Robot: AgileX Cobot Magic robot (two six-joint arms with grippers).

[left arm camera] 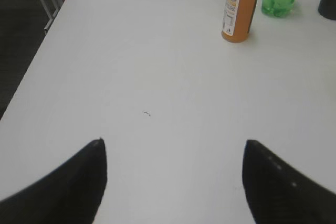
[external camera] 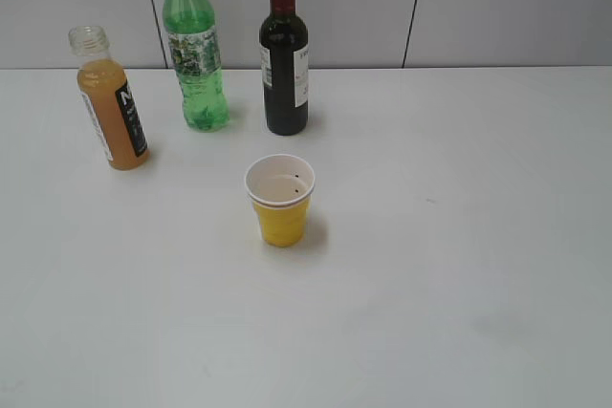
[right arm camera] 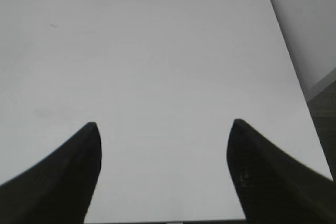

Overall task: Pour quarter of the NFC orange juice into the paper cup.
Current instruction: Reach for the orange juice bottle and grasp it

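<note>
jaws: both pairs wide apart, empty, above bare surface (left arm camera: 131,66).
nfc orange juice (left arm camera: 240,4): ahead-right of left jaws, well apart.
handling: capless, fairly full, likely squeezable; grip mid-body, keep upright.
paper cup (external camera: 280,200): light, tippable.

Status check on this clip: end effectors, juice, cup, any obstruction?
Left end effector open, empty; right end effector open, empty. Juice upright, capless, untouched. Cup upright in front of green bottle and wine bottle. Nothing between juice and cup.

Both grippers spread wide, holding nothing.
The left gripper (left arm camera: 173,153) hangs above the tabletop (left arm camera: 157,77), its dark fingers (left arm camera: 73,182) far apart. The right gripper (right arm camera: 163,135) matches, fingers (right arm camera: 262,177) parted over bare tabletop. Neither arm appears in the exterior view.
</note>
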